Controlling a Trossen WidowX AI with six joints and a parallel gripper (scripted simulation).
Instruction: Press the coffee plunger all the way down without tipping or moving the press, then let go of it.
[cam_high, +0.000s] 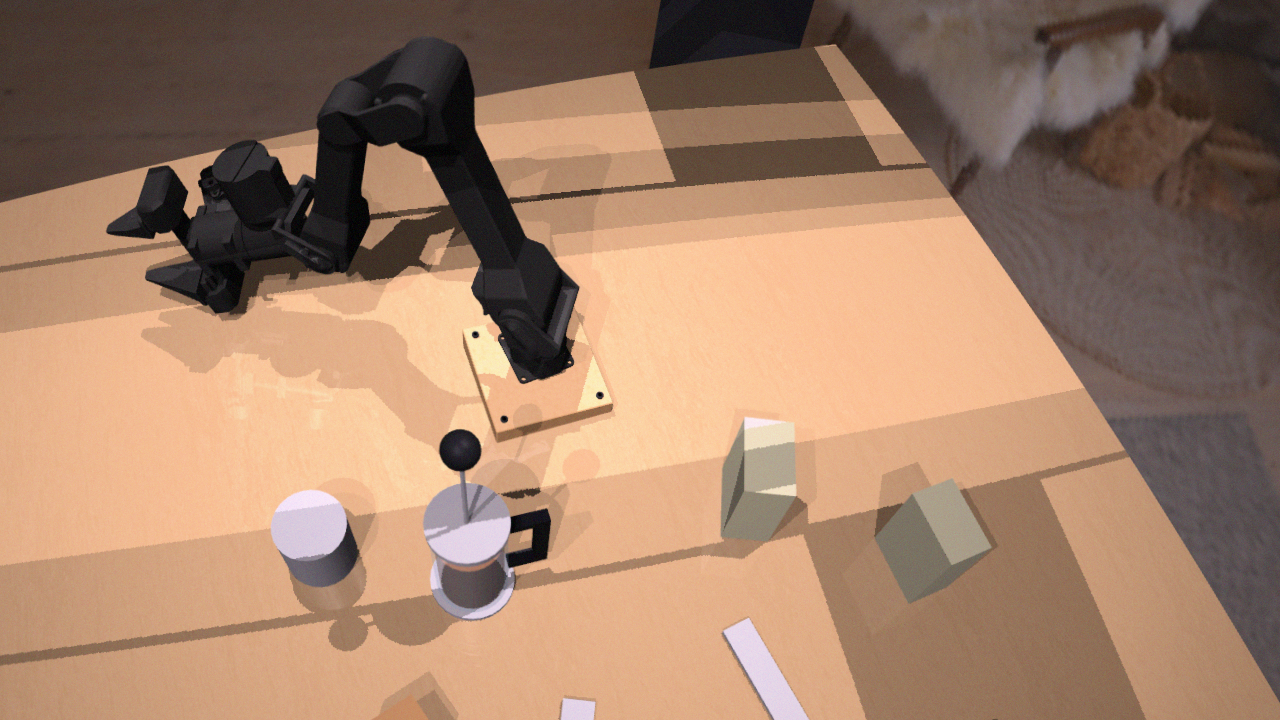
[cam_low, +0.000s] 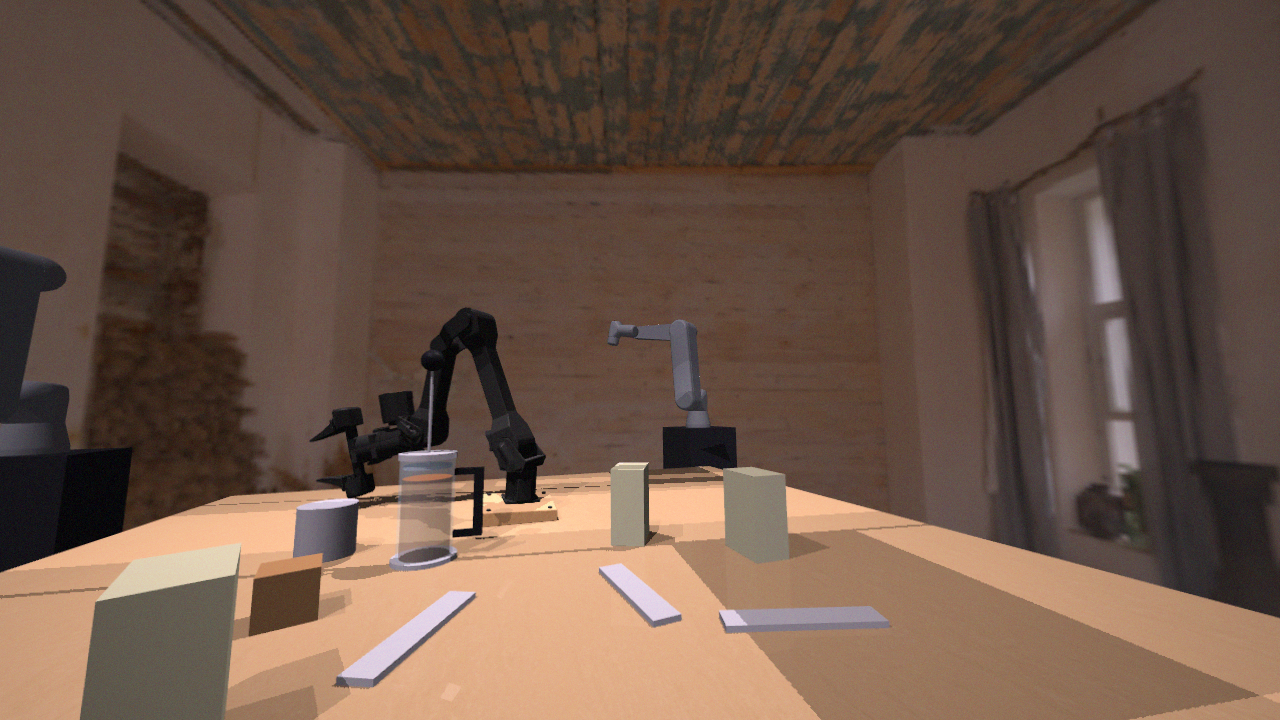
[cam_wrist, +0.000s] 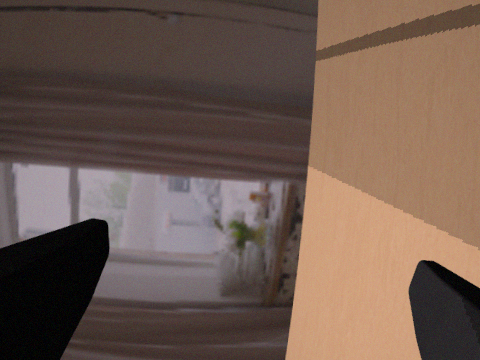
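The coffee press (cam_high: 474, 582) (cam_low: 425, 519) stands upright on the table, with a clear body, a pale lid and a black handle on its right side. Its plunger is up: the black knob (cam_high: 460, 449) (cam_low: 432, 360) stands on a thin rod high above the lid. My gripper (cam_high: 128, 251) (cam_low: 315, 460) (cam_wrist: 264, 260) is wide open and empty. It is at the far left in the top view, away from the press, with its fingers pointing left, away from it. The press does not show in the wrist view.
A grey cylinder (cam_high: 308, 537) (cam_low: 325, 530) stands left of the press. Two pale green blocks (cam_high: 759, 483) (cam_high: 935, 541) stand to its right. An orange-brown block (cam_low: 286, 592), another pale green block (cam_low: 161, 635) and three flat white strips (cam_low: 411, 637) (cam_low: 639, 592) (cam_low: 805, 618) lie toward the exterior camera.
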